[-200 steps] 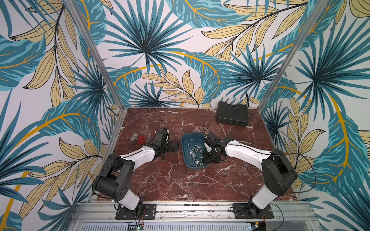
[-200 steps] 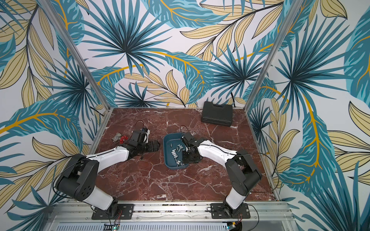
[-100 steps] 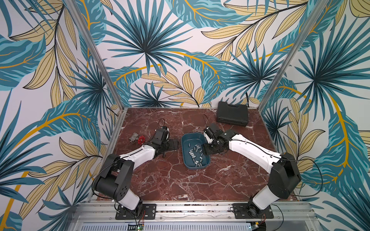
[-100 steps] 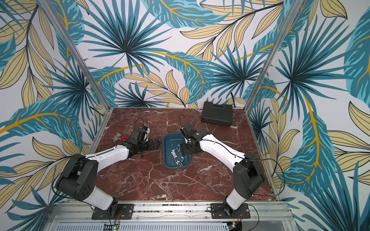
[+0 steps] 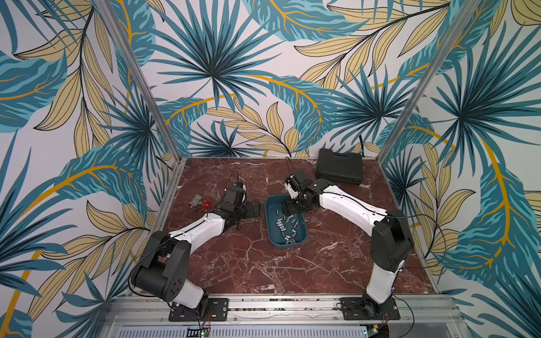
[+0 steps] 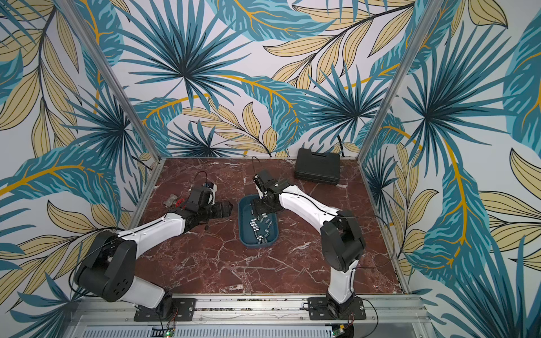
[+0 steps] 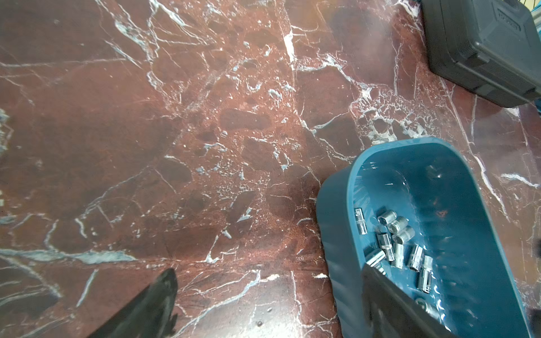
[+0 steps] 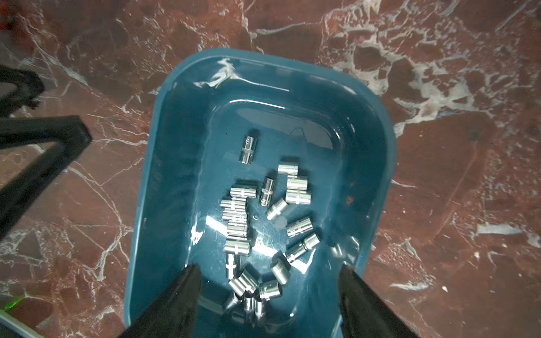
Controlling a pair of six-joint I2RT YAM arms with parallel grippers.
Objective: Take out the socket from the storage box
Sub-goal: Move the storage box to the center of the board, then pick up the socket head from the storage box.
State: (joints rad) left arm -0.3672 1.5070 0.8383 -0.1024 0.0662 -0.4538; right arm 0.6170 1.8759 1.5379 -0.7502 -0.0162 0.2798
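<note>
Storage box (image 8: 164, 164) holding sockets (image 8: 297, 196), red marble tabletop (image 5: 263, 272), leaf-print walls (image 5: 219, 73), left claw (image 7: 268, 270) and right claw (image 8: 269, 267) spread wide, empty

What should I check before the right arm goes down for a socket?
1. The right end effector open, nothing held: ok.
2. It hangs over the storage box, above the sockets: ok.
3. Single target free: ok, one lone socket lies apart from the pile.
4. The left end effector open, outside the box: ok.
5. Height above the box floor: cannot tell.
6. Socket taken out: not ok, all seen lie inside.
</note>
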